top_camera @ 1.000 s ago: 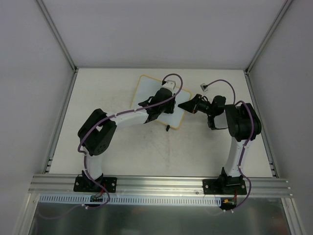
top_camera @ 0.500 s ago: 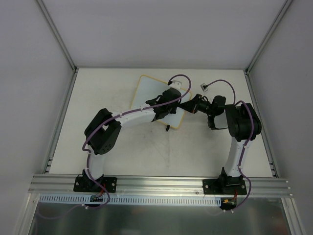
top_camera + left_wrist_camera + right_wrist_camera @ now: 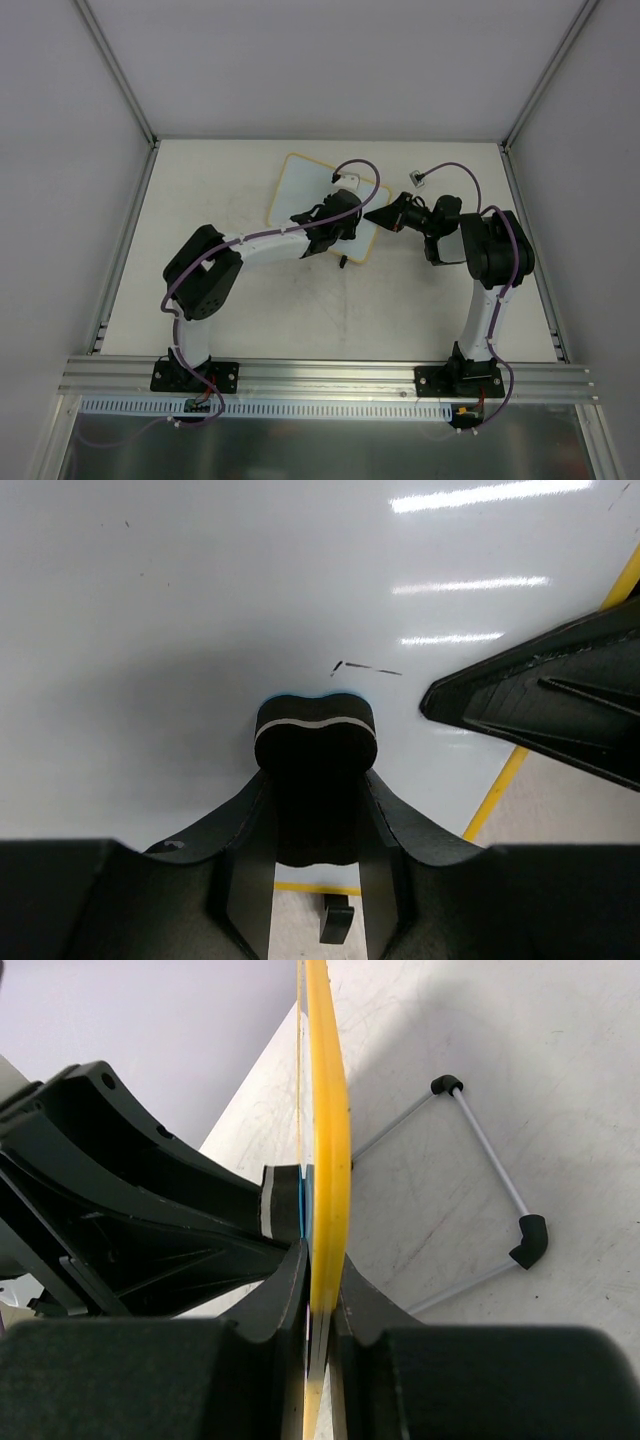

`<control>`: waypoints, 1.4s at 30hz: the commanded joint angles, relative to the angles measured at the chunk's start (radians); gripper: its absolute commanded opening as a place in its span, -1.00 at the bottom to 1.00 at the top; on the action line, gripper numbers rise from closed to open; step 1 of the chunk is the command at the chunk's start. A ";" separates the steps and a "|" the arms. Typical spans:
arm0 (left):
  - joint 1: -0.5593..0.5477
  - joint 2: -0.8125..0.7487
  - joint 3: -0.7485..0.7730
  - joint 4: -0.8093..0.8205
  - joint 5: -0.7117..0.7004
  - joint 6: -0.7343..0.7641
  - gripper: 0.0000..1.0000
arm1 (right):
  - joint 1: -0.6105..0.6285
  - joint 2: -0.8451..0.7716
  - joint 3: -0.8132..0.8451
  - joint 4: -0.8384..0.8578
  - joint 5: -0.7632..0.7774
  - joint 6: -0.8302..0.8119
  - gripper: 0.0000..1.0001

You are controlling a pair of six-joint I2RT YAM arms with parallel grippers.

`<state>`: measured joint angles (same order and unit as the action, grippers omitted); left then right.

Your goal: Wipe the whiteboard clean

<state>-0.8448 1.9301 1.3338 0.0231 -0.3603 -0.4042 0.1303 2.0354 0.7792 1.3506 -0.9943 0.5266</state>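
The whiteboard point(image 3: 300, 185), white with a thin yellow frame, stands tilted at the table's back centre. My left gripper point(image 3: 335, 222) is shut on a small dark eraser point(image 3: 315, 742) with a blue face, pressed against the board's surface point(image 3: 200, 600). A short dark pen stroke point(image 3: 365, 667) sits just above the eraser. My right gripper point(image 3: 380, 217) is shut on the board's yellow right edge point(image 3: 328, 1140), seen edge-on between its fingers. The right fingers point(image 3: 545, 700) show at the right of the left wrist view.
The board's wire stand point(image 3: 480, 1160) with black corner caps rests on the table behind it. A black clip foot point(image 3: 337, 920) pokes below the frame. A small white camera is fixed to the right arm. Metal posts bound the table.
My left gripper moved the eraser a little to the right on the board half a second ago, and has now come back a little left and down. The right arm has not moved.
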 commanded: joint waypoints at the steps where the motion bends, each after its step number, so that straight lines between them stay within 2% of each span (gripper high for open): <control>1: 0.004 0.070 -0.107 -0.216 0.057 -0.042 -1.00 | 0.022 -0.015 -0.015 0.182 -0.033 -0.109 -0.99; 8: 0.007 0.073 -0.059 -0.227 0.070 -0.006 -1.00 | 0.022 -0.017 -0.018 0.182 -0.033 -0.111 -0.99; 11: 0.022 0.092 0.036 -0.259 0.101 0.031 -1.00 | 0.022 -0.017 -0.018 0.182 -0.033 -0.108 -0.99; 15: 0.042 0.150 0.238 -0.398 0.158 0.088 -1.00 | 0.023 -0.015 -0.018 0.182 -0.033 -0.109 -0.99; 23: 0.062 0.184 0.435 -0.552 0.169 0.140 -1.00 | 0.022 -0.015 -0.017 0.182 -0.033 -0.109 -0.99; 42: 0.081 0.263 0.735 -0.626 0.135 0.182 -1.00 | 0.022 -0.014 -0.017 0.182 -0.033 -0.108 -0.99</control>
<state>-0.7769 2.1754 2.0075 -0.6258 -0.1928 -0.2447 0.1318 2.0338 0.7792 1.3579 -0.9993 0.5232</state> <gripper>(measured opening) 0.308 0.113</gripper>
